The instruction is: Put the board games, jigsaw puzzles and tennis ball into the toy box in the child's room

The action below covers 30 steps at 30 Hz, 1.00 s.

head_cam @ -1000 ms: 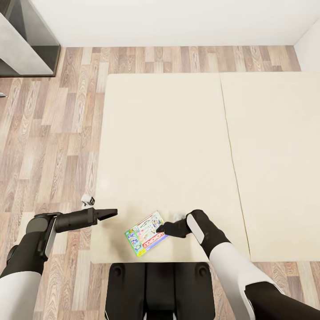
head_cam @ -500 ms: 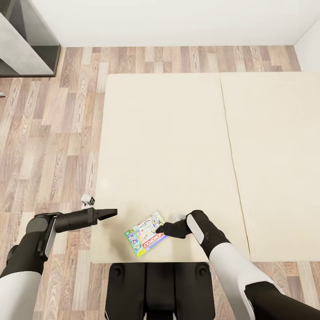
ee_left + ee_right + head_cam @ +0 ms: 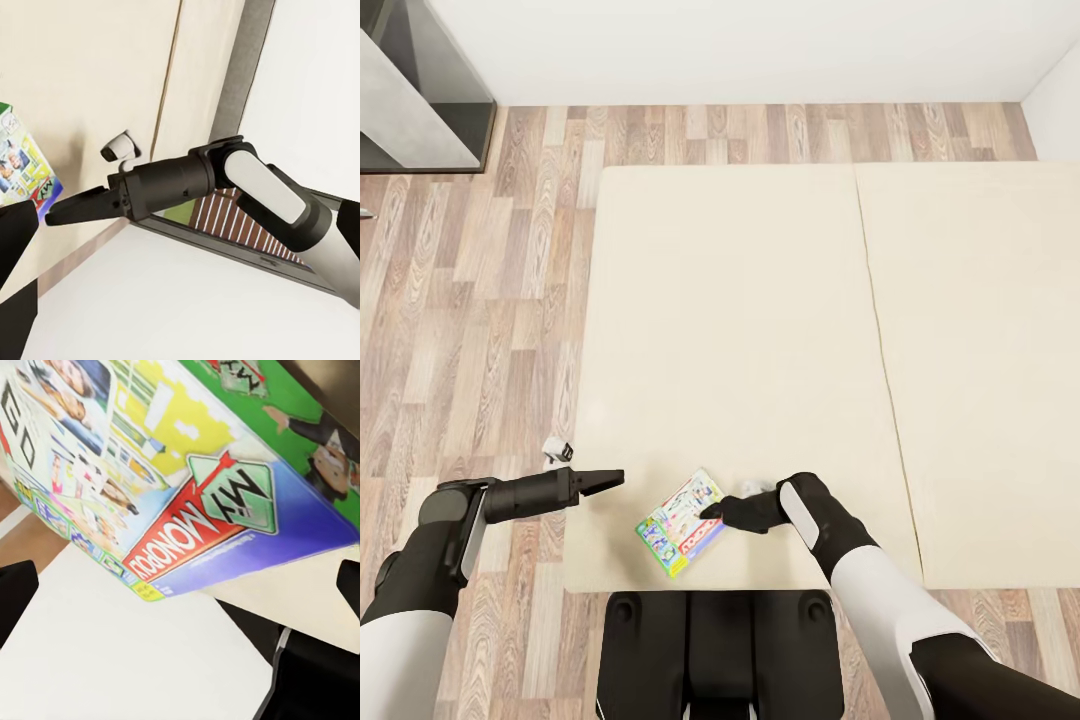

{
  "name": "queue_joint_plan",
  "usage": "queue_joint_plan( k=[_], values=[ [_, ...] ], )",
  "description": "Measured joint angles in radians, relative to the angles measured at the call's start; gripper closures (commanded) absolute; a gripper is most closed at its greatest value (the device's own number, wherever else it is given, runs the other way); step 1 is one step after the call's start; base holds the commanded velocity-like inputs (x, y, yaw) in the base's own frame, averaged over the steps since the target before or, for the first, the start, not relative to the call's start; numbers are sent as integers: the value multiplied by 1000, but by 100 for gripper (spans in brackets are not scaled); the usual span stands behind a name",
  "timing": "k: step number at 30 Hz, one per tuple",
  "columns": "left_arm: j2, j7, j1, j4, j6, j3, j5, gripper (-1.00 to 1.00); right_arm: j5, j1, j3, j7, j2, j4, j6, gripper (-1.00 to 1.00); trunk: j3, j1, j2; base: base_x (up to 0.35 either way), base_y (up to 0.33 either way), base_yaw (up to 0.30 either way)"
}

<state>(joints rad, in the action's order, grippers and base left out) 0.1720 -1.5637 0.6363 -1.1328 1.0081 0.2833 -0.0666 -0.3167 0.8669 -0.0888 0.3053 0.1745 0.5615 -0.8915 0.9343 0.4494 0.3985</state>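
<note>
Game box (image 3: 681, 524) tilts and shifts a bit left since earlier frame, one edge raised | right gripper (image 3: 712, 512) at its right edge, grip state cannot tell | box near bed (image 3: 760, 300) front edge | left gripper (image 3: 612, 479) wide open, holding nothing, apart | risk: thin box slips, drops to floor

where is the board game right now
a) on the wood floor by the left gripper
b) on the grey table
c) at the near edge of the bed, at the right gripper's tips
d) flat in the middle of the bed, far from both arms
c: the board game sits by the bed's near edge, with the right gripper at its side.
</note>
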Motion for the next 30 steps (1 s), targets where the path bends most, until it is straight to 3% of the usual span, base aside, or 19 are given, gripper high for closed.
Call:
queue_joint_plan(
  k=[12, 21, 30],
  values=[
    [0, 0, 0, 0, 0, 0, 0, -100, 1, 0, 0, 6, 0, 7, 12, -100, 0, 0, 0, 0, 0, 0],
    [4, 0, 0, 0, 0, 2, 0, -100, 4, 0, 0, 72, 0, 8, 94, -100, 0, 0, 0, 0, 0, 0],
    [8, 0, 0, 0, 0, 20, 0, -100, 6, 0, 0, 85, 0, 7, 156, -100, 0, 0, 0, 0, 0, 0]
  ],
)
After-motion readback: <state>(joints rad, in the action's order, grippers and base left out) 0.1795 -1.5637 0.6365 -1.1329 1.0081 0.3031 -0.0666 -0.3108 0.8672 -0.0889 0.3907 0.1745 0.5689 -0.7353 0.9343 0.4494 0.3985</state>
